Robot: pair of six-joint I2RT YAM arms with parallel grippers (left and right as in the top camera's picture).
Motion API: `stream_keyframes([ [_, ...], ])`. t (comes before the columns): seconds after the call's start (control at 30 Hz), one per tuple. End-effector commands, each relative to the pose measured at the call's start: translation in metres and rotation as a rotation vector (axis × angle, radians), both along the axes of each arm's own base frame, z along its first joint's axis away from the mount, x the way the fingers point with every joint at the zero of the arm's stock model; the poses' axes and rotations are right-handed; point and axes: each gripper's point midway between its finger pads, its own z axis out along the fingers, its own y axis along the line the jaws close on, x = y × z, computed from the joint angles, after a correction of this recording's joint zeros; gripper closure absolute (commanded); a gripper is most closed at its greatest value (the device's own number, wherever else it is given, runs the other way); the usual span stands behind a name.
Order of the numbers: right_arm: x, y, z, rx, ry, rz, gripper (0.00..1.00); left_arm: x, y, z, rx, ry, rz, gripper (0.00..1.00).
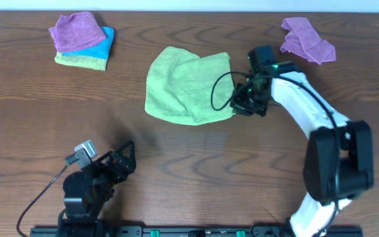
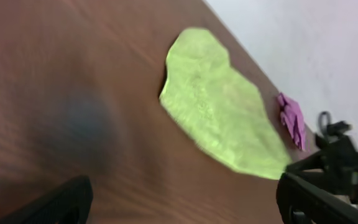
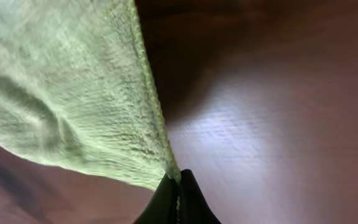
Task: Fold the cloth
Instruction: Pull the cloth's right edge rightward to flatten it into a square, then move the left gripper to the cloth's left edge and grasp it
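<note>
The green cloth (image 1: 186, 85) lies partly folded on the table's far middle. It also shows in the left wrist view (image 2: 219, 106) and the right wrist view (image 3: 67, 93). My right gripper (image 1: 239, 104) is at the cloth's right front corner, shut on that corner (image 3: 178, 190), holding it just above the table. My left gripper (image 1: 127, 155) is open and empty near the table's front left, well away from the cloth; its fingers show at the lower corners of the left wrist view (image 2: 185, 202).
A stack of folded cloths, purple on blue on green (image 1: 82, 41), sits at the far left. A crumpled purple cloth (image 1: 306, 41) lies at the far right, also in the left wrist view (image 2: 293, 119).
</note>
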Motion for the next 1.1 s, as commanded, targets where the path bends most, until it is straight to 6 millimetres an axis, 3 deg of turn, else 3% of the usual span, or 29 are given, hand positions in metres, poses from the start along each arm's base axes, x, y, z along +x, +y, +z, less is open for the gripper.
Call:
stream_keyframes([
  [0.0, -0.005, -0.016, -0.004, -0.077, 0.012, 0.009, 0.99, 0.005, -0.007, 0.022, -0.066, 0.006, -0.016, 0.04],
  [0.17, -0.005, -0.031, -0.007, -0.159, 0.011, -0.005, 0.99, 0.022, -0.028, 0.056, -0.136, -0.109, -0.134, 0.05],
  [0.33, -0.005, -0.046, -0.008, -0.205, 0.019, -0.028, 0.98, 0.035, -0.021, 0.076, -0.241, -0.159, -0.050, 0.05],
  [0.57, -0.001, -0.061, -0.008, -0.222, 0.016, -0.063, 0.99, 0.037, -0.027, 0.031, -0.363, 0.089, -0.010, 0.04],
  [0.67, -0.001, -0.069, -0.008, -0.248, 0.016, -0.075, 0.99, 0.047, -0.032, 0.022, -0.409, 0.187, -0.004, 0.04],
  [0.9, 0.000, -0.079, -0.008, -0.284, 0.015, -0.089, 0.99, 0.083, -0.055, 0.033, -0.466, 0.327, -0.109, 0.04],
  [1.07, 0.000, -0.080, -0.008, -0.288, 0.013, -0.089, 0.99, 0.097, -0.068, 0.025, -0.506, 0.412, -0.172, 0.04],
])
